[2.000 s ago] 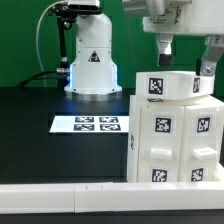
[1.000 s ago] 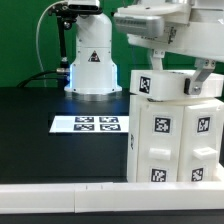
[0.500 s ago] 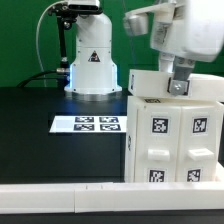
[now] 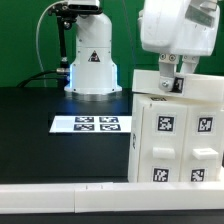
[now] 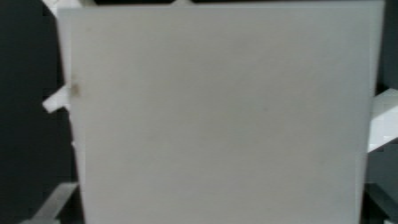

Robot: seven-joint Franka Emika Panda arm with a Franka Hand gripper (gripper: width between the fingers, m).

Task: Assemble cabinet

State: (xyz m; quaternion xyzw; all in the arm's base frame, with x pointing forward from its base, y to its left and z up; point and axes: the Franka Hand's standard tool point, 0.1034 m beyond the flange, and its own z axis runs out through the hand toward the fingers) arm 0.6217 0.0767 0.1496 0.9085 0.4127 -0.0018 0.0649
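The white cabinet body (image 4: 176, 145) stands at the exterior view's right, its two-panelled front bearing square tags. A flat white panel (image 4: 195, 88) lies level across its top. My gripper (image 4: 170, 84) comes down from above onto the near edge of this panel and is shut on it. One pale finger (image 4: 166, 72) shows against the panel's front edge. In the wrist view the same panel (image 5: 214, 110) fills almost the whole picture and my fingertips show in the bottom corners. Two white handles are in view on the cabinet's front.
The marker board (image 4: 88, 124) lies flat on the black table left of the cabinet. A long plain white rail (image 4: 60, 198) runs along the front edge. The arm's white base (image 4: 92, 60) stands at the back.
The held panel is still lying flat on the cabinet's top. My wrist has swung round and lowered over it.
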